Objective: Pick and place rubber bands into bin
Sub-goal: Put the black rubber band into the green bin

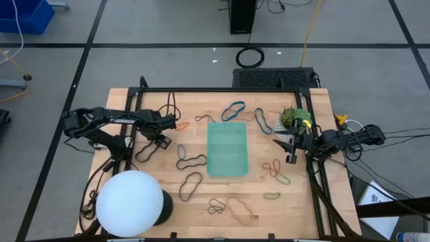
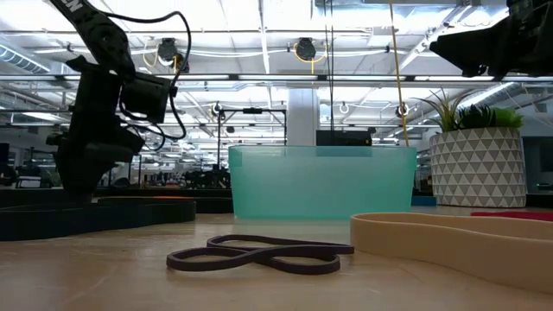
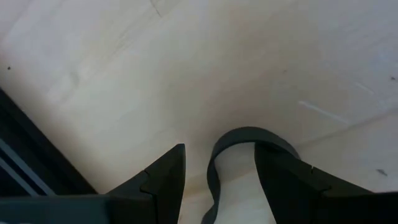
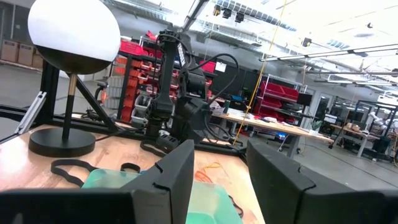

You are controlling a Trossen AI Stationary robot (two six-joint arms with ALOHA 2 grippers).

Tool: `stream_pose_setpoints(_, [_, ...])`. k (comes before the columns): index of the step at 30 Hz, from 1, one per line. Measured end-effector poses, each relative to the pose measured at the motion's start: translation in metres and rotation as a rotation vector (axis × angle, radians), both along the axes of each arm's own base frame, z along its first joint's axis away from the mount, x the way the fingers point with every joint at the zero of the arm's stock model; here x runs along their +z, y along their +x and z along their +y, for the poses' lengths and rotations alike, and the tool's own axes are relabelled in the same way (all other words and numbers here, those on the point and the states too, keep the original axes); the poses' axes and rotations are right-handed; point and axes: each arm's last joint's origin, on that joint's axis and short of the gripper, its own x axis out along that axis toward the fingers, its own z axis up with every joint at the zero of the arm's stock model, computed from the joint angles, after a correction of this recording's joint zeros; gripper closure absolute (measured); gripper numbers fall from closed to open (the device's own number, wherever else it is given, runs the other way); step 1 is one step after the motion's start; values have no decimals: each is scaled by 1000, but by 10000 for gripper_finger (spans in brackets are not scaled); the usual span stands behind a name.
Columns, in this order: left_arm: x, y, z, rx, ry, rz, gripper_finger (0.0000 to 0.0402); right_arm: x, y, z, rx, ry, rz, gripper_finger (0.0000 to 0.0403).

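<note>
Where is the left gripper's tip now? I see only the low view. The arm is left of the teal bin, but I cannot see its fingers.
Observer: The left gripper is low over the wooden table, open, with its fingers astride the end loop of a black rubber band.
Operator: Is something already in the bin?
Observer: No. In the high view the bin is empty.
Operator: And the right gripper?
Observer: The right gripper waits open, to the right of the bin, holding nothing.
</note>
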Motion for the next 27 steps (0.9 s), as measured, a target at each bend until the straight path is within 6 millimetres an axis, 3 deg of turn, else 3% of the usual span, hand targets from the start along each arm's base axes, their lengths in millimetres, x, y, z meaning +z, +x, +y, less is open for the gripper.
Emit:
stream_pose_setpoints(6, [0,0,0,-2,9,4,228,0,0,0,0,0,1,261])
stream_pose_setpoints(18, [-1,0,1,-56,31,9,386,0,0,0,0,-1,1,261])
stream_pose_setpoints(27, [-2,4,3,-111,52,-26,383,0,0,0,0,-1,1,261])
